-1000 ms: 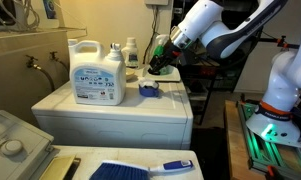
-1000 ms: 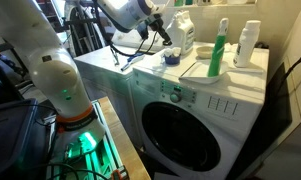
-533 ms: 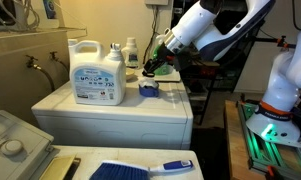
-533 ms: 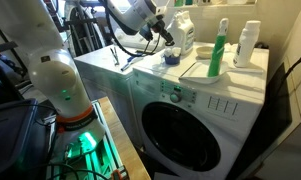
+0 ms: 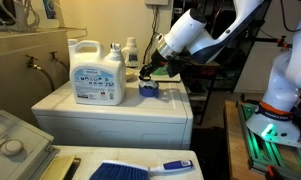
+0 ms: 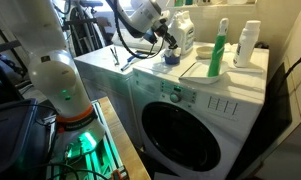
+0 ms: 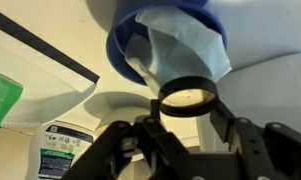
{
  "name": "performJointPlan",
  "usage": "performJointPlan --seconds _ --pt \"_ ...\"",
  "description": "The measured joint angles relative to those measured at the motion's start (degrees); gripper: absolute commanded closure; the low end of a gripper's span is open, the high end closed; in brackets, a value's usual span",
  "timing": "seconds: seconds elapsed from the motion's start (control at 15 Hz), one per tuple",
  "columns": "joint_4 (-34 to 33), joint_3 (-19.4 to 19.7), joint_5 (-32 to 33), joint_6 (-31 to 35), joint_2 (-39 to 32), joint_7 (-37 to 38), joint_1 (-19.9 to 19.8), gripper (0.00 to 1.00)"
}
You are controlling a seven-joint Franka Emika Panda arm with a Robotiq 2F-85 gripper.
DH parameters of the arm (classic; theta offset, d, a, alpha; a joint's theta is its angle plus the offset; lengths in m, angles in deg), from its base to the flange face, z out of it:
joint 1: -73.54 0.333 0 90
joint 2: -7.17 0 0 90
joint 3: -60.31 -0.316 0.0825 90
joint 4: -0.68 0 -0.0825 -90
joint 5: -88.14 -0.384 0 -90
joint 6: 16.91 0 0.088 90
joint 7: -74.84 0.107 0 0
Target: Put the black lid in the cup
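— Where does the cup stand?
— On top of the washer, just right of the detergent jug in an exterior view.
— And the lid?
— Between the fingertips of the gripper, just above the cup.
— Anything else up there?
— A spray bottle and another bottle, side by side, farther along the top to the cup's right in an exterior view.
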Motion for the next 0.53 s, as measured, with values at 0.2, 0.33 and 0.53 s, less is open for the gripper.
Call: performJointPlan --seconds 0.2,0.33,0.53 --pt "-0.5 0.0 0.1 -0.9 -2.0 0.0 0.0 0.71" --pt "-0.5 0.2 0.1 -1.1 -3.1 0.0 0.0 0.71" --pt "-0.5 0.7 -0.3 -1.2 -4.2 0.0 -0.1 0.71"
